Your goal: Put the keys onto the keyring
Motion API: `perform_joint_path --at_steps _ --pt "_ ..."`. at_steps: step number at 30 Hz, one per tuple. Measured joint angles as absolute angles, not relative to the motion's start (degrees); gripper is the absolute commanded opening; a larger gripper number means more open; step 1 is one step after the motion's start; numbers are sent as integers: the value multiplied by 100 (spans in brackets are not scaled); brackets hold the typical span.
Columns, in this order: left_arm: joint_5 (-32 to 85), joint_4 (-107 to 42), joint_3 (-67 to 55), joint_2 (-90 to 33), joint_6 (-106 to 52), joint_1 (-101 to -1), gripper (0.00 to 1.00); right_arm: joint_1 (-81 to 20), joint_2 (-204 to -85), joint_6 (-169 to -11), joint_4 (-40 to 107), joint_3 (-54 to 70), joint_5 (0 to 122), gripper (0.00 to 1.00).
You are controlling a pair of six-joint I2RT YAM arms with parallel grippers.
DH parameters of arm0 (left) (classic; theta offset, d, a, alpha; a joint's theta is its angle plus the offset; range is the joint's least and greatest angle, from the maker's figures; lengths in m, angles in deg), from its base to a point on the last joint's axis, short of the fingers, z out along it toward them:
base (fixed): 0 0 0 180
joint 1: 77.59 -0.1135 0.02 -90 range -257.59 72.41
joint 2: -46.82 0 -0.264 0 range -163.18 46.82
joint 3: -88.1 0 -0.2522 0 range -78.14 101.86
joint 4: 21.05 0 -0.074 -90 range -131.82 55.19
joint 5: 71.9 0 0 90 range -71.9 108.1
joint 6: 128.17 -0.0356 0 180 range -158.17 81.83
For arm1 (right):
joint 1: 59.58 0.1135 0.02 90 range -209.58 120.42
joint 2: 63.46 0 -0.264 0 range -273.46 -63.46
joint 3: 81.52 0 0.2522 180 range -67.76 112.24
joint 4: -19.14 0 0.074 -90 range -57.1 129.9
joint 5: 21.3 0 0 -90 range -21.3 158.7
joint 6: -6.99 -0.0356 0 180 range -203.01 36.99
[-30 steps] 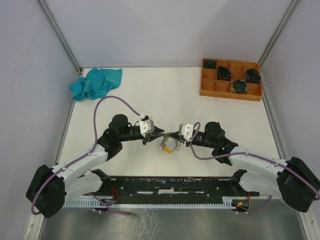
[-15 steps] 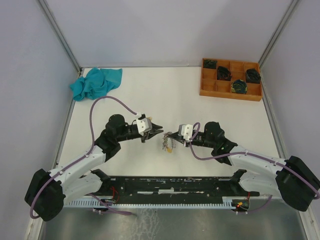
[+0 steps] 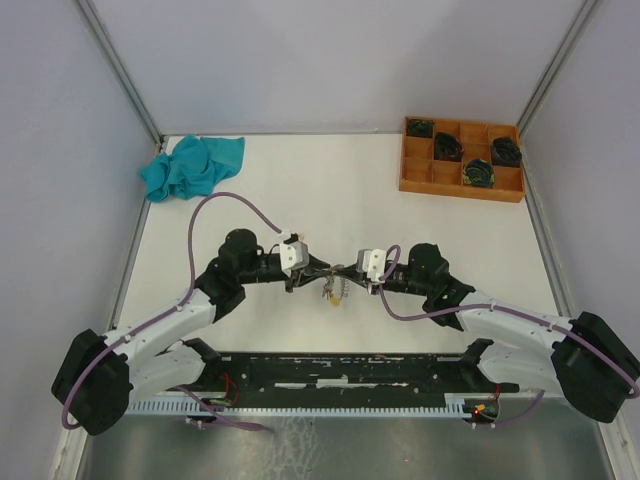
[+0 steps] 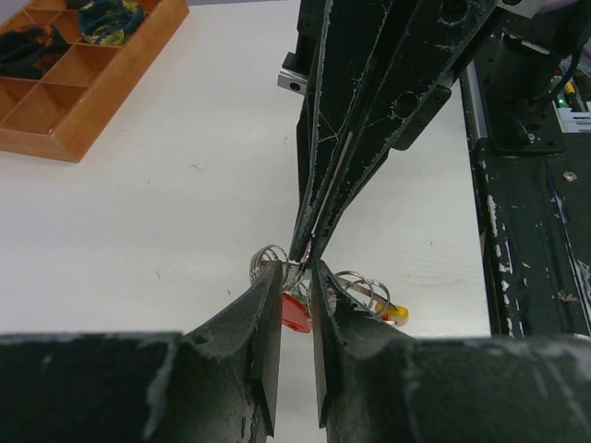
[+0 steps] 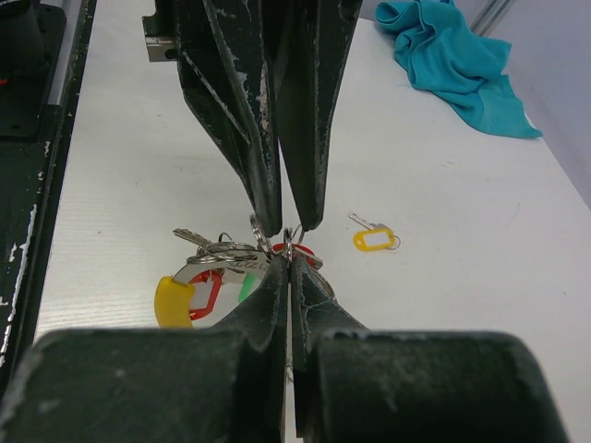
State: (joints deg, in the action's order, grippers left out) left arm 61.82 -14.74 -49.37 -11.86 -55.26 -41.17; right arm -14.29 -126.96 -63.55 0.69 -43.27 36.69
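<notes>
The keyring [image 4: 362, 281], a silvery ribbed ring, hangs above the white table with a long yellow tag [image 5: 174, 301], a red-tagged key [image 5: 209, 290] and a green tag [image 5: 247, 288] bunched on it. From above it shows as a small bundle [image 3: 335, 290] between the two arms. My right gripper [image 5: 290, 259] is shut on a wire loop of the keyring. My left gripper [image 4: 294, 270] faces it tip to tip, its jaws a narrow gap apart, with nothing seen pinched between them. A red tag [image 4: 295, 312] shows just beyond that gap. One yellow-tagged key [image 5: 374, 239] lies loose on the table.
A wooden compartment tray [image 3: 462, 160] holding black coils sits at the back right. A teal cloth [image 3: 192, 166] is bunched at the back left. The black base rail [image 3: 340, 372] runs along the near edge.
The left gripper drew back to the left half a second ago and has now returned to the keyring. The right gripper kept its grip and barely moved.
</notes>
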Motion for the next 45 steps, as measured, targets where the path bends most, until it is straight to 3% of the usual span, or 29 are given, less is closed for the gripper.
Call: perform_joint_path --at_steps 19,25,27,32,35,45 --pt "6224 -1616 -4880 -1360 -5674 -4034 18 -1435 -12707 -6497 34 -4327 3567 1" --pt "6230 -1679 -4834 -1385 -5720 -4003 3 -1435 -12727 -6580 -16 -4327 3580 1" --pt "6232 -1756 -4806 -1385 -5757 -3994 3 -1442 -12727 -6611 -25 -4327 3604 3" --pt "6189 -2101 -4675 -1385 -5897 -3981 3 -1437 -12648 -6571 141 -4327 3645 31" --pt "6047 -2521 -4578 -1385 -6013 -3975 3 -1435 -12397 -6420 498 -4292 3696 38" --pt "5492 -3714 -4087 -1398 -6249 -3874 3 -1435 -12123 -5902 1691 -3761 3855 39"
